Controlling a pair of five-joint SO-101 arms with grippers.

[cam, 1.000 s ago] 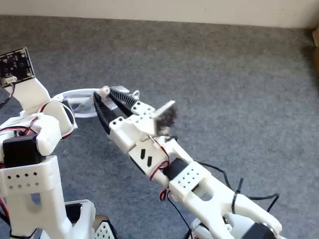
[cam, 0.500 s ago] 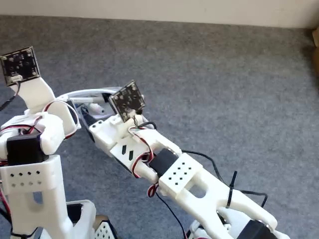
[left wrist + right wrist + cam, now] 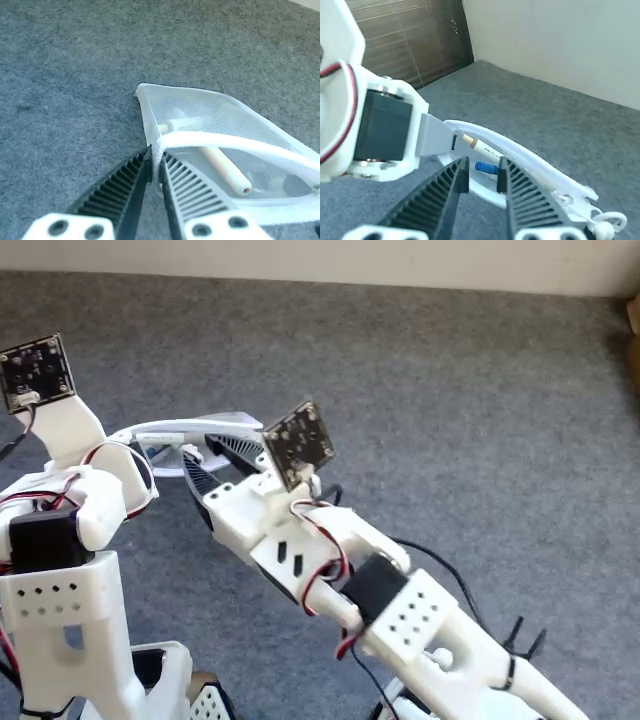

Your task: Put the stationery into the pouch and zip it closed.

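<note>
Since a second ago the right arm's wrist has rolled, so its camera board (image 3: 299,445), then edge-on, faces upward; over the last half second that board has slid away from the left arm, while the left arm has hardly shifted.

At the right gripper (image 3: 483,172) the ribbed black jaws stand a narrow gap apart with nothing gripped between them; they point nearly level at the rim of the white mesh pouch (image 3: 210,117), close above it; through the gap a small blue item (image 3: 485,167) lies inside the pouch; beside it lies a cream pen (image 3: 470,141) with a gold-coloured tip; whether that end sits inside the mesh I cannot tell; farther along the pouch's thick white zip band a white zip pull (image 3: 606,223) on a loop of cord hangs at the end.

The left gripper (image 3: 154,159) is pinched tight on the pouch's white zip band near one corner, holding that edge up; the mouth gapes behind it; a cream stick-shaped piece of stationery (image 3: 223,168) lies inside on the mesh.

From above, the pouch sits between the two arms, just beside the left arm's wrist, held up above grey carpet (image 3: 450,370); the left arm's white body (image 3: 380,130) stands close by the right gripper; beyond the carpet rise a cream wall (image 3: 560,45) and a brown slatted panel (image 3: 405,35).
</note>
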